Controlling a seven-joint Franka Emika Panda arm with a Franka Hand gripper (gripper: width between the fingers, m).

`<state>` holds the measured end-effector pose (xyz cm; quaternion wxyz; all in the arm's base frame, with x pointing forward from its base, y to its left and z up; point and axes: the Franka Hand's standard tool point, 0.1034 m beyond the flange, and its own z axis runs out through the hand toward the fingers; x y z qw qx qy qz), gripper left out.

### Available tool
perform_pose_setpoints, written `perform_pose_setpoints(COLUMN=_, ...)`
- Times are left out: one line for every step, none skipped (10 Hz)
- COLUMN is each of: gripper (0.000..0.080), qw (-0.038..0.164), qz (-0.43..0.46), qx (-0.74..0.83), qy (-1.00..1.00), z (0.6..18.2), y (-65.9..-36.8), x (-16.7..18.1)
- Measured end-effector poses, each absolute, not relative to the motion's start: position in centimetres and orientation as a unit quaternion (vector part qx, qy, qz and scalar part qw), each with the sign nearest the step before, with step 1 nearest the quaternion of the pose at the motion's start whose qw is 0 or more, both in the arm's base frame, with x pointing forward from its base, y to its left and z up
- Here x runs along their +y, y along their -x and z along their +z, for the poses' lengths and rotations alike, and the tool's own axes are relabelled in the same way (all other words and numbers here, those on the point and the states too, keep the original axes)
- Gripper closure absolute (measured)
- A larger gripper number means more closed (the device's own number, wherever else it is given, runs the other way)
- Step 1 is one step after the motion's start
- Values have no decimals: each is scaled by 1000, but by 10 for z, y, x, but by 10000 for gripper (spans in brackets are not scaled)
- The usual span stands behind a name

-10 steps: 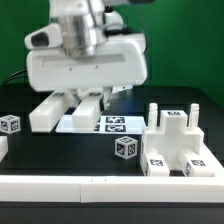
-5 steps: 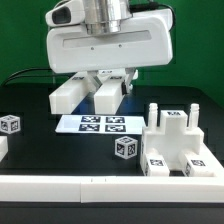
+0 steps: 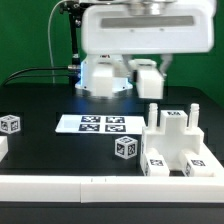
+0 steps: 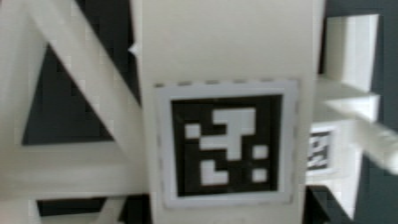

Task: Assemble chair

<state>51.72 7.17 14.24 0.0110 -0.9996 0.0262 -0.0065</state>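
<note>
Chair sub-assembly (image 3: 176,150) stands at the desk's (image 3: 40,105) near right corner, pegs up to receive parts, a tagged cube (image 3: 126,148) beside it. Farther back the claw, fingers hidden, evidently grasps the white chair panel (image 3: 150,30), hanging clear of the desk; markings are square black-and-white tags (image 4: 222,140), nothing legible.

Cube (image 3: 127,148) before marker board (image 3: 100,124), chair block (image 3: 180,146) at the exterior view's right

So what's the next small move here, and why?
Probably bring the big white part over the pegged block. The part hangs well above the table, and the block's upright pegs stand bare, with nothing fitted on them yet.
</note>
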Motion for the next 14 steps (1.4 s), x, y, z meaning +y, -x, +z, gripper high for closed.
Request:
perform_pose_setpoints(gripper=515, qw=12, qz=-10, qx=21, qy=1000, z=138, y=-514, x=79)
perform_pose_setpoints(gripper=515, qw=11, qz=-10, qx=23, qy=1000, z=138, y=-515, x=74)
perform_pose_setpoints(gripper=515, qw=11, qz=-10, qx=23, qy=1000, z=138, y=-515, x=74)
perform_pose_setpoints(gripper=515, qw=11, qz=-9, qx=22, qy=1000, z=137, y=-514, x=74)
perform_pose_setpoints(gripper=515, qw=11, qz=-12, qx=30, qy=999, z=137, y=-515, x=81)
perform_pose_setpoints(gripper=515, qw=16, qz=-15, qx=21, qy=1000, z=137, y=-515, x=101)
perform_pose_setpoints(gripper=515, qw=24, qz=-19, qx=16, qy=999, z=139, y=-522, x=118)
perform_pose_setpoints(gripper=515, qw=31, qz=-20, qx=21, qy=999, z=139, y=-526, x=124)
perform_pose_setpoints(gripper=515, qw=33, qz=-33, qx=15, qy=999, z=140, y=-529, x=130)
perform_pose_setpoints(gripper=515, qw=33, qz=-31, qx=14, qy=999, z=139, y=-528, x=129)
perform_pose_setpoints(gripper=515, qw=33, qz=-31, qx=15, qy=999, z=139, y=-528, x=128)
perform_pose_setpoints(gripper=515, qw=32, qz=-29, qx=15, qy=999, z=136, y=-527, x=128)
perform_pose_setpoints(gripper=515, qw=30, qz=-23, qx=16, qy=999, z=129, y=-526, x=128)
perform_pose_setpoints(gripper=515, qw=29, qz=-20, qx=16, qy=999, z=125, y=-526, x=127)
